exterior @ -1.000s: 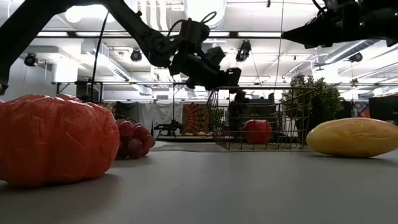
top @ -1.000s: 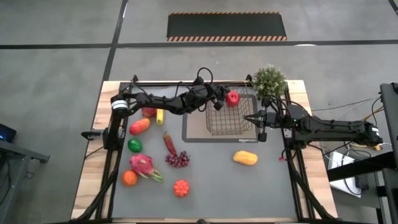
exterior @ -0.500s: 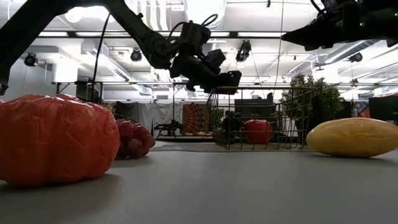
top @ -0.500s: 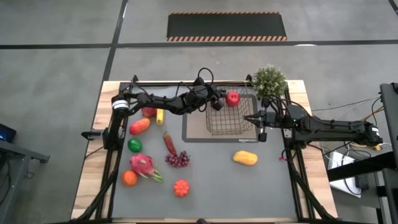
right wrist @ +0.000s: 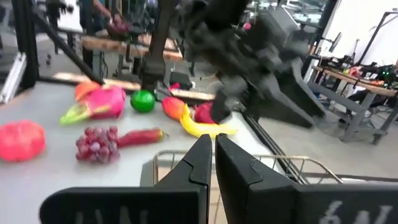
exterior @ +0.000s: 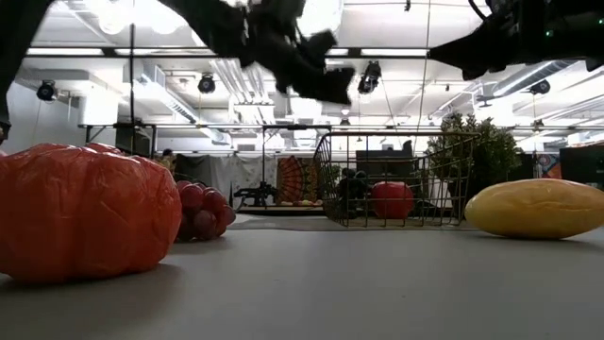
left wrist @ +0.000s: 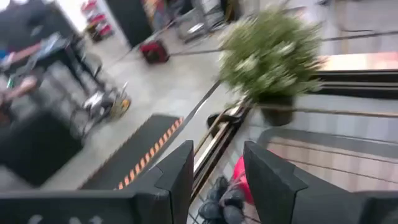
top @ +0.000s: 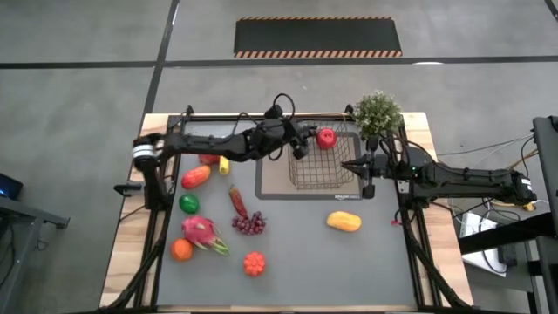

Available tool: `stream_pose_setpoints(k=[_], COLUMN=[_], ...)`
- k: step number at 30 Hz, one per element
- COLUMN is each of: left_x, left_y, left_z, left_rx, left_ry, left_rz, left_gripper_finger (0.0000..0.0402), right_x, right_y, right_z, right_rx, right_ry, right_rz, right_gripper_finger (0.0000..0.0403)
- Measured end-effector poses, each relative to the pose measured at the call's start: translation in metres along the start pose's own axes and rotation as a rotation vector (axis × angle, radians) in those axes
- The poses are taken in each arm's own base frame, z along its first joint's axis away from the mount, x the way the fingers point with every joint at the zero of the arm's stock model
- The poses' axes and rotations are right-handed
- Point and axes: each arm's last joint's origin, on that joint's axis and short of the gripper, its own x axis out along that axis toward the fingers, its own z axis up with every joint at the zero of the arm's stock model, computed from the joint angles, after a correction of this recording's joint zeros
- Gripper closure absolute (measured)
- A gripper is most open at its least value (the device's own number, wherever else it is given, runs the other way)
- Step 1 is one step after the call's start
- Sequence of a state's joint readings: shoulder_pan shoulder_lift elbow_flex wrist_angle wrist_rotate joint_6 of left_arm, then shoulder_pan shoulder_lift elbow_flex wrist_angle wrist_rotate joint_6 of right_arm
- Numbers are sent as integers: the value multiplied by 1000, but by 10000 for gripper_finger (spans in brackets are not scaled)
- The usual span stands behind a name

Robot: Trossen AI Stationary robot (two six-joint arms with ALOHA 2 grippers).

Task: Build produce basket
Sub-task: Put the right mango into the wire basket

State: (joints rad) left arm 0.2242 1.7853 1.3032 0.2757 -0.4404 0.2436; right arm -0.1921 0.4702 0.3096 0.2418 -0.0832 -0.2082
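Note:
The wire basket (top: 321, 167) stands on a grey-brown mat (top: 270, 185). Inside it, a red apple (exterior: 392, 200) and a bunch of dark grapes (exterior: 351, 186) lie on its floor. My left gripper (top: 303, 146) (exterior: 330, 87) hangs open above the basket's left rim with nothing between its fingers; its wrist view looks down on the grapes (left wrist: 221, 200) and the apple (left wrist: 239, 180). At the basket's right rim my right gripper (top: 344, 163) (right wrist: 212, 155) hovers shut and empty. More produce lies loose on the table, left of and in front of the basket.
A potted plant (top: 377, 112) stands behind the basket's right corner. A yellow mango (top: 343, 221) lies near the mat's front right. Red grapes (top: 250, 223), a dragon fruit (top: 200, 233), an orange (top: 180, 249), a green fruit (top: 189, 203) and a banana (top: 224, 163) lie at the left.
My left gripper has opened and let go of the dark grapes, which have dropped onto the basket floor beside the apple. It has then risen and drawn back a little toward the table's left edge. My right arm has stayed in place.

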Motion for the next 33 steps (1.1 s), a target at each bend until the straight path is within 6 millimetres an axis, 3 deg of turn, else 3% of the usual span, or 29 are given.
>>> stream_pose_setpoints(k=[3,7,14,20,28,33], left_x=[-34,-77,-133,-164,-193,-200], left_y=[-7,-14,-29,-34,-36,-33], left_z=[20,28,7,-20,-31,-32], left_rx=[67,80,54,13,-7,-13], left_ry=[-49,-132,-298,-393,-462,-473], left_rz=[-86,-217,-506,-558,-622,-629], left_gripper_finger=[278,278,278,278,278,279], right_x=[1,2,13,29,46,54], right_y=[0,5,25,46,74,88], right_z=[8,22,37,45,60,68], right_rx=[61,134,121,134,210,224], right_ry=[-39,-85,-83,-19,355,672], right_rz=[25,147,304,331,260,226], right_gripper_finger=[390,390,390,390,390,390])
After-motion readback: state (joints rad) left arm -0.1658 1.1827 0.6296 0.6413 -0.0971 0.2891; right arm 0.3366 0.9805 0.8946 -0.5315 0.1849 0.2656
